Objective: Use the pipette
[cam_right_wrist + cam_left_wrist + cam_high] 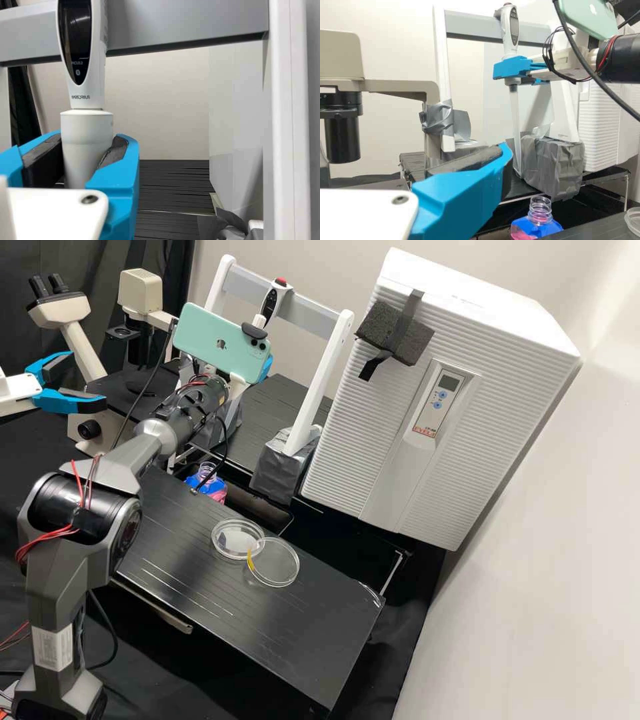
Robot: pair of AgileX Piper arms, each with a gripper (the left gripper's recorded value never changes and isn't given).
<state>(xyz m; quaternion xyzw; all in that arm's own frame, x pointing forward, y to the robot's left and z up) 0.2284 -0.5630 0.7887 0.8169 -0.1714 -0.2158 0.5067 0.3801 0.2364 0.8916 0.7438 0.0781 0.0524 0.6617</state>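
A white and black pipette [82, 60] stands upright at the white rack's crossbar [300, 307]. My right gripper [82, 160] is shut on its lower body, one blue finger [117, 175] on either side. In the left wrist view the pipette [510, 30] hangs in that gripper [515, 67] with its long tip pointing down, above an open blue bottle of pink liquid [536, 220]. In the high view the pipette's head [270, 303] shows above a teal phone [220, 343], which covers most of the right gripper [267, 368]. My left gripper [87, 377] stands open at the far left, holding nothing.
Two clear petri dishes [237, 537] [275, 561] lie on the black platform [267, 620], with a small yellow piece [250, 559] between them. A microscope [80, 333] stands behind the left gripper. A large white ribbed machine [433, 393] fills the right. The rack's foot is wrapped in grey tape [283, 463].
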